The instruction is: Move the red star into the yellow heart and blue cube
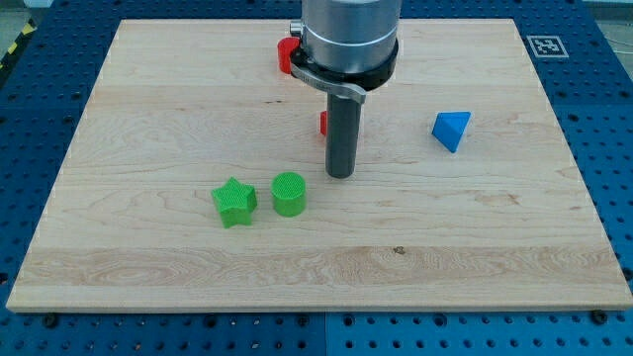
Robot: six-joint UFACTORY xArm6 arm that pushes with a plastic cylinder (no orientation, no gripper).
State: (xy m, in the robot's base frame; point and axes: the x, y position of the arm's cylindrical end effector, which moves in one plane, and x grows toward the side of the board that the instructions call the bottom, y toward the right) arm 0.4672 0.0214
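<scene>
My tip (340, 174) rests on the wooden board (148, 119) near its middle. A small red piece (323, 123) shows just behind the rod on its left side; its shape is hidden by the rod. Another red block (285, 53) sits near the view's top, partly hidden behind the arm's body; I cannot tell its shape. A blue block (451, 130), wedge-like, lies to the right of my tip. No yellow heart shows in the view.
A green star (233, 202) and a green cylinder (289, 194) sit side by side to the lower left of my tip. A black-and-white marker (546, 45) is at the board's top right corner.
</scene>
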